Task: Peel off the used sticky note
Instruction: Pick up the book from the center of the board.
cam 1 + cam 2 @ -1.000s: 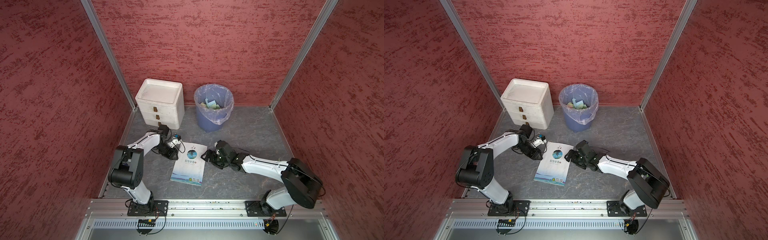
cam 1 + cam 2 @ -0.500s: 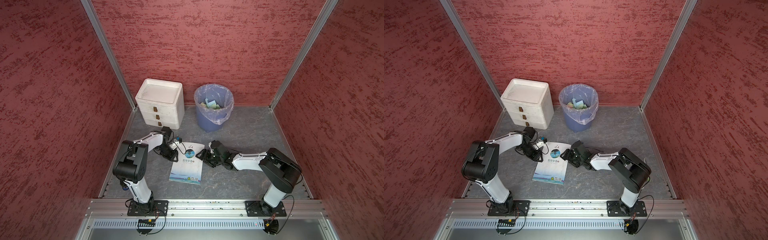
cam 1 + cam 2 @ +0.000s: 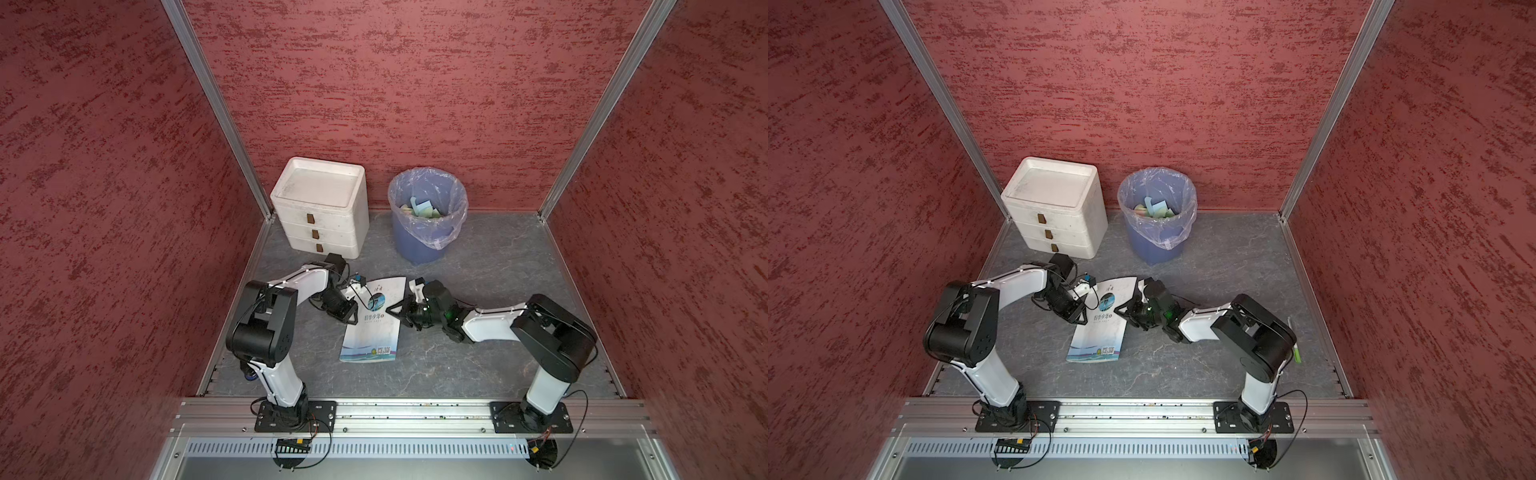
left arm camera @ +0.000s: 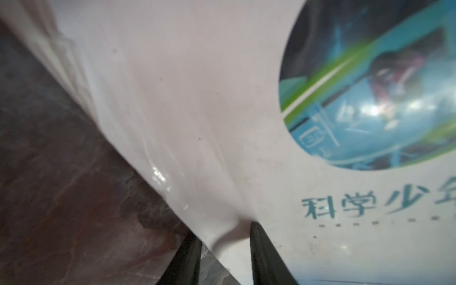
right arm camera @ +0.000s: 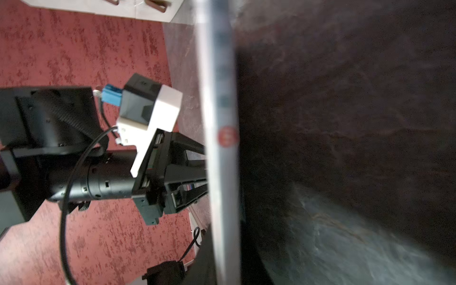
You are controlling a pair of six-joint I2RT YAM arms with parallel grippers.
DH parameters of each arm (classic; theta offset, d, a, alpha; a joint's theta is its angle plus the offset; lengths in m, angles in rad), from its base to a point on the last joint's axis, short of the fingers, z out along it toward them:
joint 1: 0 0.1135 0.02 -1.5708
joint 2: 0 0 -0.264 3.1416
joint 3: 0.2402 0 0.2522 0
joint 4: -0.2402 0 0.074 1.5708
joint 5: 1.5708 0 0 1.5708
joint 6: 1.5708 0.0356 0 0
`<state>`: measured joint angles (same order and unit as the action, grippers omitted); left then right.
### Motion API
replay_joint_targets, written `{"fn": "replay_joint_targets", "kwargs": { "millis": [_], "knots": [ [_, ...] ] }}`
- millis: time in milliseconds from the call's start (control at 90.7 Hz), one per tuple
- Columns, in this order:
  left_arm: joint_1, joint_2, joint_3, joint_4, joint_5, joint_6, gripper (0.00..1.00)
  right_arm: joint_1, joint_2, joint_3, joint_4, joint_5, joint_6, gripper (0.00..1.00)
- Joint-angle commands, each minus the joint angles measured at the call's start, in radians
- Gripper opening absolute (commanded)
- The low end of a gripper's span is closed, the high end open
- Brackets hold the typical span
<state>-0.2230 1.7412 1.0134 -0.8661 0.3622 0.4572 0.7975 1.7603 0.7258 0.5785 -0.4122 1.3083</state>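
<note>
Found booklet [image 3: 370, 336] lying on grey surface [image 3: 478, 365] between both arms, cover's far R corner curled up. Noted L gripper [image 3: 354, 319] at booklet's L edge, jaws part open astride it. Noted R gripper [image 3: 390, 309] at R edge, jaws pinched on lifted cover sheet, seen edge-on in R wrist view. Could not make out sticky note in any view

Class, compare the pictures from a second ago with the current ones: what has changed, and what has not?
The right gripper, open a second ago, slid in to the booklet's right edge and closed on it. The left gripper is still part open at the booklet's left edge. The booklet's right side has been lifted, but the drawer unit and the bin have not moved.
</note>
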Motion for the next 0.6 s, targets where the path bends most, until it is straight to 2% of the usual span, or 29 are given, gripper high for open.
{"fn": "replay_joint_targets", "kwargs": {
  "millis": [0, 55, 88, 176, 242, 298, 375, 529, 584],
  "knots": [
    [-0.019, 0.006, -0.004, -0.020, 0.057, 0.004, 0.36, 0.005, -0.039, -0.011, 0.065, -0.031, 0.005, 0.07],
    [-0.019, -0.006, 0.014, -0.060, 0.087, 0.018, 0.36, 0.004, -0.064, -0.011, 0.002, -0.023, -0.019, 0.00],
    [-0.016, -0.018, 0.027, -0.088, 0.102, 0.028, 0.37, 0.003, -0.100, -0.004, -0.077, -0.007, -0.051, 0.00],
    [-0.003, -0.071, 0.060, -0.146, 0.128, 0.043, 0.43, 0.004, -0.228, 0.064, -0.449, 0.082, -0.208, 0.00],
    [0.015, -0.105, 0.093, -0.190, 0.155, 0.051, 0.51, 0.005, -0.331, 0.121, -0.729, 0.176, -0.309, 0.00],
    [0.031, -0.128, 0.126, -0.233, 0.175, 0.057, 0.65, 0.003, -0.413, 0.158, -0.908, 0.257, -0.374, 0.00],
    [0.049, -0.153, 0.154, -0.288, 0.195, 0.068, 0.78, 0.002, -0.525, 0.207, -1.164, 0.357, -0.443, 0.00],
    [0.071, -0.221, 0.161, -0.302, 0.195, 0.076, 0.98, -0.004, -0.652, 0.351, -1.648, 0.550, -0.529, 0.00],
    [0.076, -0.235, 0.159, -0.301, 0.198, 0.072, 1.00, -0.004, -0.669, 0.410, -1.777, 0.616, -0.551, 0.00]
  ]
}}
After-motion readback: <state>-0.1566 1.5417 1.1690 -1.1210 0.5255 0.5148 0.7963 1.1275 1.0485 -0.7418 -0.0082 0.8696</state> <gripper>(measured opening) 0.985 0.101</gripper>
